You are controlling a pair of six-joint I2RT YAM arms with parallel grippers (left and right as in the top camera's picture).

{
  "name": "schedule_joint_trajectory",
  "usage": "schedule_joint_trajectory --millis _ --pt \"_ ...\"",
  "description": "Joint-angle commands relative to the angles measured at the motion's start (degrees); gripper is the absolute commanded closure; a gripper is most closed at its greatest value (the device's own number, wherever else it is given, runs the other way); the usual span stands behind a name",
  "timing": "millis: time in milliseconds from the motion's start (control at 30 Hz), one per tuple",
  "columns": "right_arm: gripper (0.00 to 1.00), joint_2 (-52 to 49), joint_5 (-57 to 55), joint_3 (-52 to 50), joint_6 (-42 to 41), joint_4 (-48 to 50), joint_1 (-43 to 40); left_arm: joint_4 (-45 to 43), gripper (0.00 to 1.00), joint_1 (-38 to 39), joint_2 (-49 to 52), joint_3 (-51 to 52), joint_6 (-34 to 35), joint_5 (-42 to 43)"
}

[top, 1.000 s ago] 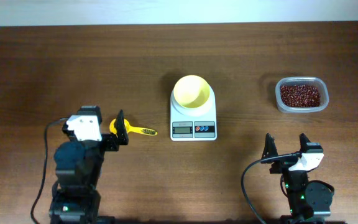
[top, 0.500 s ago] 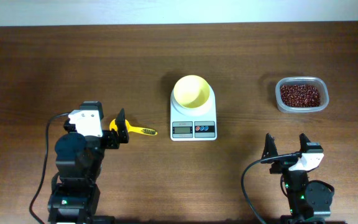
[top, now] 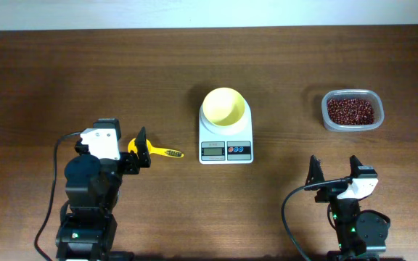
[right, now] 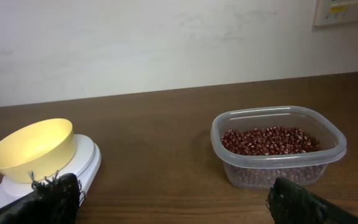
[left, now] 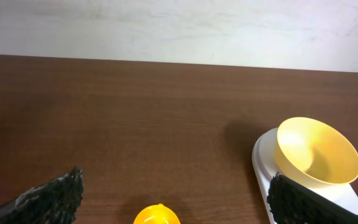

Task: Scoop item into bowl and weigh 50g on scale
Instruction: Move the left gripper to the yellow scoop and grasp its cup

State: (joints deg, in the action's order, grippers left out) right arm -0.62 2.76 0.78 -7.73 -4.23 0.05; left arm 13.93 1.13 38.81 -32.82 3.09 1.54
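Note:
The pale yellow bowl stands empty on the white scale at mid table. The red-brown beans fill a clear tub at the right. A small yellow scoop lies left of the scale, handle toward it. My left gripper is open, its fingers well above the scoop's cup, not closed on it. My right gripper is open and empty, low near the front right. Its view shows the bowl and the beans.
The left wrist view shows the bowl on the scale to the right of the left gripper. The right gripper has bare wood between scale and tub ahead. A pale wall lies beyond the table's far edge.
The left arm's wrist has shifted slightly; its fingers stay well above the scoop's cup. The right arm, bowl, scale and tub have not moved.

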Motion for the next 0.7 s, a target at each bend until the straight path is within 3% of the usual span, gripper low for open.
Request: schedule_joint_trajectory --millis 0,167,333,500,667 --pt "0.01 0.42 -0.46 -0.46 0.00 -0.15 0.22 -0.17 0.01 0.22 0.09 -1.57 0.76 0.66" --pt "0.01 0.42 -0.46 -0.46 0.00 -0.15 0.22 -0.13 0.01 0.22 0.87 -1.66 3.34 0.61" --pt "0.01 0.42 -0.46 -0.46 0.00 -0.15 0.22 5.62 0.01 0.22 12.02 -10.21 3.63 0.39" --pt "0.01 0.42 -0.46 -0.46 0.00 -0.15 0.22 15.74 0.01 0.22 24.20 -20.24 14.73 -4.33" --pt "0.01 0.42 -0.46 -0.46 0.00 -0.15 0.22 15.76 0.01 0.22 25.59 -20.26 15.13 -4.13"
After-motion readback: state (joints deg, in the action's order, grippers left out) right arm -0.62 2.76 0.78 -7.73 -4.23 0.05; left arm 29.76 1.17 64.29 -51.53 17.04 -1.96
